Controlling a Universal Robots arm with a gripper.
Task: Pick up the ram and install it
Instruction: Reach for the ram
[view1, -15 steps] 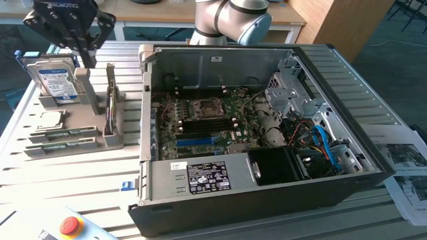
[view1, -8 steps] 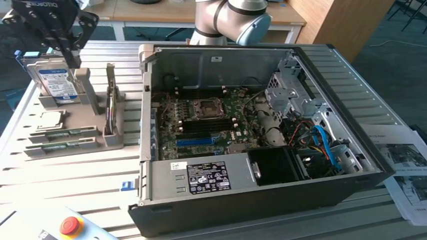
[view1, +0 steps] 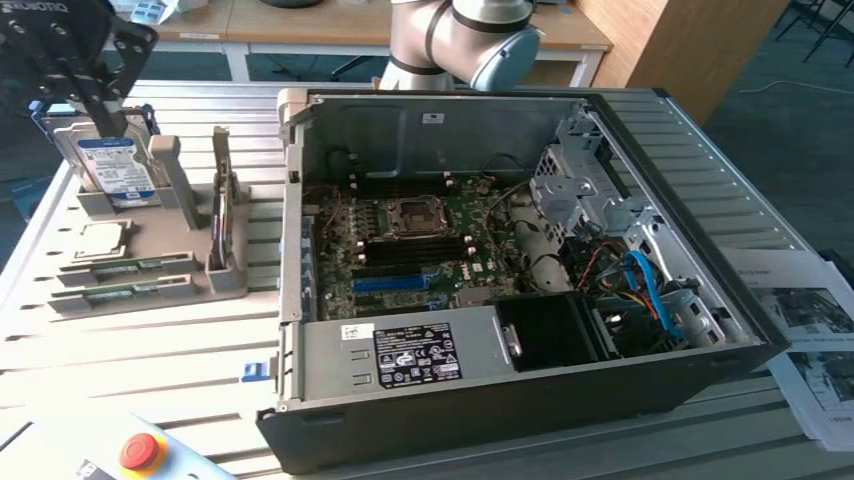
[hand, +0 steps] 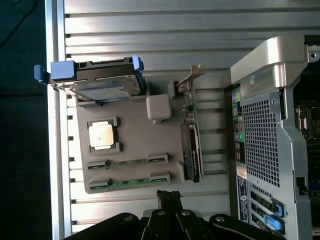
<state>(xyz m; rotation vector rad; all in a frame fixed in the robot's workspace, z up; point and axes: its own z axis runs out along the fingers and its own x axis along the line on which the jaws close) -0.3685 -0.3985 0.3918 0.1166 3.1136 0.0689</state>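
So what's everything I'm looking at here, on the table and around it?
computer case: one, black, open, mid-table
motherboard: one, green, inside the case
power supply: one, silver, inside the case
holder: one, grey, on the exterior view's left of the case
hard drive: one, silver, blue-white label, upright in the holder
processor chip: one, silver, flat on the holder
ram sticks: two, green, flat on the holder
stop button: one, red, table's near corner
papers: white, the exterior view's right
table: one, silver, slatted
robot arm: one, grey, behind the case
gripper: one, black, shut, empty, above the holder
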